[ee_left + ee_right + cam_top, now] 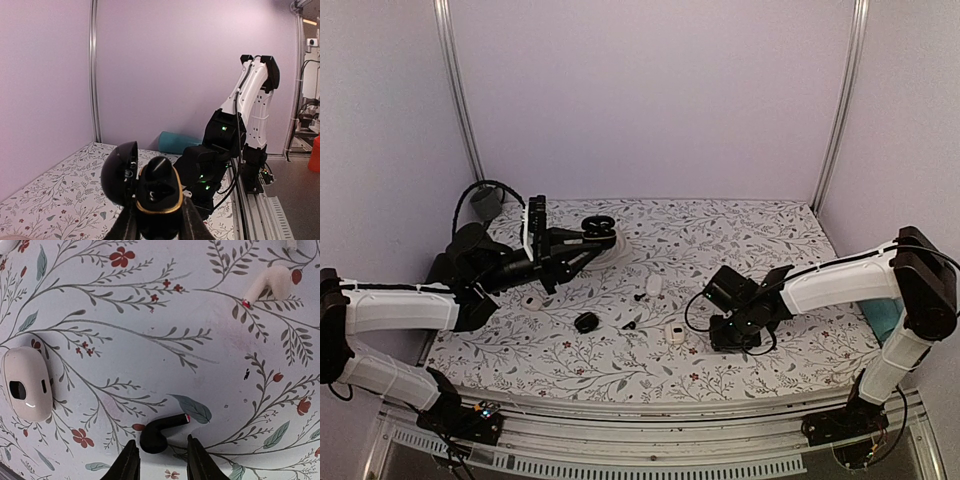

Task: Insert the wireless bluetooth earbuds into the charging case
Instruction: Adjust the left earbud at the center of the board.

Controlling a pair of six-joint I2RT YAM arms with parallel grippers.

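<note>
My left gripper (588, 240) (157, 220) is shut on the black charging case (159, 195) with a gold rim, held above the table at back left (600, 230). Its lid stands open to the left. A black rounded shape sits in its far well; I cannot tell whether it is an earbud. My right gripper (732, 338) (161, 455) is open and points down at the table. One glossy black earbud (159, 434) lies flat between its fingers, stem to the right, touching neither. Two small black pieces (640, 297) (630, 324) lie mid-table.
A white case (27, 382) (675, 333) lies left of my right gripper, with a second one (653, 285) farther back. A white earbud (267, 282) lies beyond. A black round object (586, 322), a white piece (532, 302) and a teal object (885, 315) (180, 142) are on the table.
</note>
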